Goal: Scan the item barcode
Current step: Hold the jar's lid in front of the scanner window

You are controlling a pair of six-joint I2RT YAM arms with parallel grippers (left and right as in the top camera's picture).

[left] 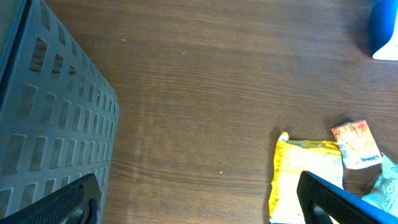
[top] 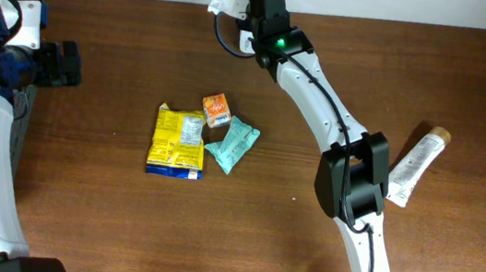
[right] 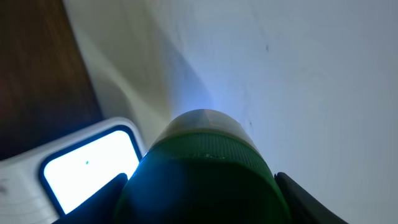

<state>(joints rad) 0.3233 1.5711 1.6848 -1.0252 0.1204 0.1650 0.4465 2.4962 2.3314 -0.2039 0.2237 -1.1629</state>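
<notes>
- Right gripper (right: pixel 202 196): raised at the far edge of the worktop (top: pixel 102 221). Its jaws stand partly closed on a green item (right: pixel 199 162), a dark green cylinder with a paler rounded top. One dark finger shows on either side of the item in the right wrist view.
- Barcode scanner (right: pixel 87 165): a white unit with a lit, rounded-rectangle window, just beside the held green item. Seen from overhead, it sits just left of the right gripper, at the back of the worktop.
- Left gripper (left: pixel 199 180): at the left side of the worktop, well apart from the items. Its jaws are spread fully wide with nothing between them and bare wood beneath.
- Grey perforated crate (left: pixel 50 106): fills the left of the left wrist view, beside the left gripper.
- Loose items at mid-worktop: a yellow packet (top: pixel 177 142), a small orange box (top: pixel 216 110) at its upper right corner, and a teal pouch (top: pixel 233 144) touching both.
- White tube (top: pixel 414 162) with a tan cap: lies alone on its side at the right, just beside the right arm's elbow.
</notes>
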